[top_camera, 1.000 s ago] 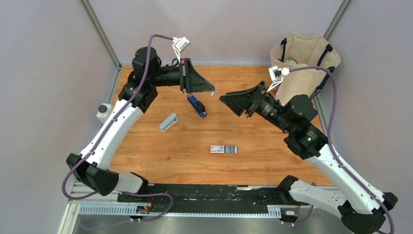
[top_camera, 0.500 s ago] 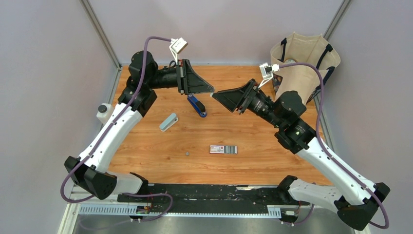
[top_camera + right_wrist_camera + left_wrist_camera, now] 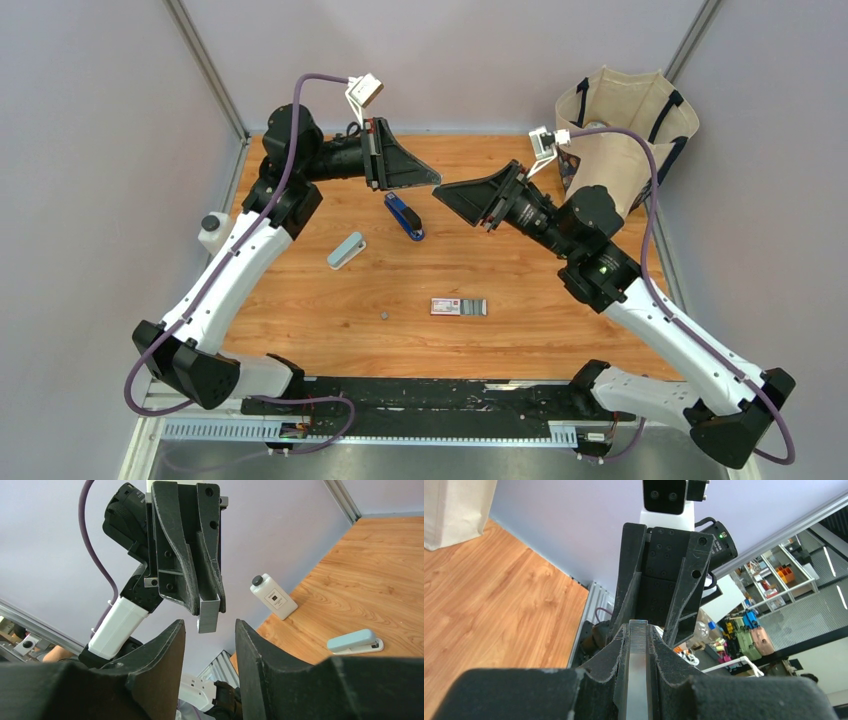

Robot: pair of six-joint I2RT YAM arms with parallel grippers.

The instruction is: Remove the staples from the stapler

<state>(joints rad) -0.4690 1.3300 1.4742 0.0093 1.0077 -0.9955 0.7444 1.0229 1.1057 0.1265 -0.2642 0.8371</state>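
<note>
the left gripper [image 3: 433,182] is clenched on the staples [image 3: 209,613], a short silver strip held in the air. the right gripper [image 3: 207,630] faces it, fingers spread, the strip's free end at their mouth. the blue stapler [image 3: 404,216] lies on the table [image 3: 300,300] just below both.

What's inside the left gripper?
A grey strip of staples, clamped between the left gripper's fingers, its end poking out toward the open right gripper. The fingers cover its back end.
</note>
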